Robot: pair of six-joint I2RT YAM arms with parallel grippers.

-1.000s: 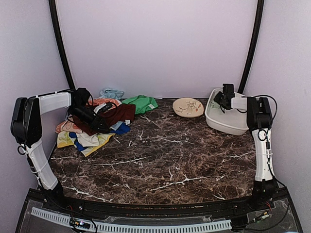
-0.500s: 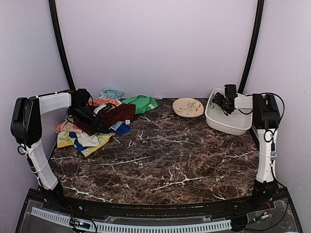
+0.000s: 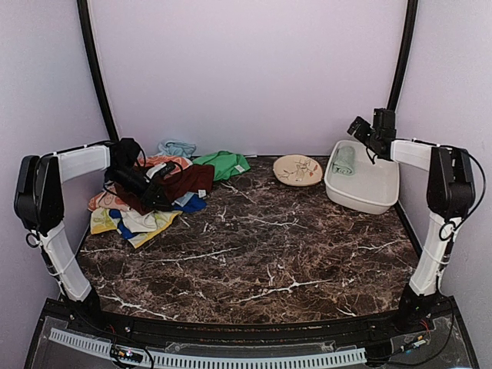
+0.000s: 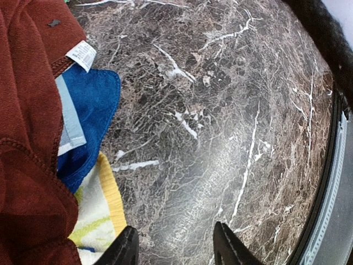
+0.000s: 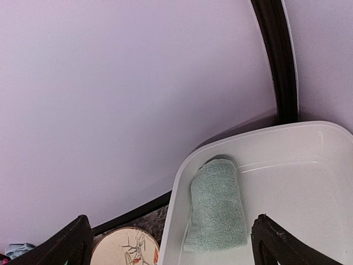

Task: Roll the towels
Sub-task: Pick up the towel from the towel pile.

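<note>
A heap of towels (image 3: pixel 146 200) lies at the table's left back. On top is a dark maroon towel (image 3: pixel 188 181) (image 4: pixel 30 110), with a blue towel (image 4: pixel 91 105) and a yellow-edged towel (image 4: pixel 102 212) under it. My left gripper (image 3: pixel 160 198) (image 4: pixel 176 251) hovers at the heap's right edge, open, with only bare marble between its fingertips. A pale mint towel (image 3: pixel 344 160) (image 5: pixel 218 207) lies rolled in the white tub (image 3: pixel 361 196) (image 5: pixel 182 182). Above the tub my right gripper (image 3: pixel 358 127) (image 5: pixel 171 237) hangs wide open and holds nothing.
A patterned round plate (image 3: pixel 297 170) (image 5: pixel 127 248) sits left of the tub. A bright green towel (image 3: pixel 224 164) and a light blue towel (image 3: pixel 177 147) lie by the back wall. Black frame posts (image 3: pixel 400 69) rise at both back corners. Dark marble tabletop (image 3: pixel 261 246) spans the middle.
My right gripper has opened and risen out of the tub, leaving the rolled mint towel lying inside. The left arm has barely moved.
</note>
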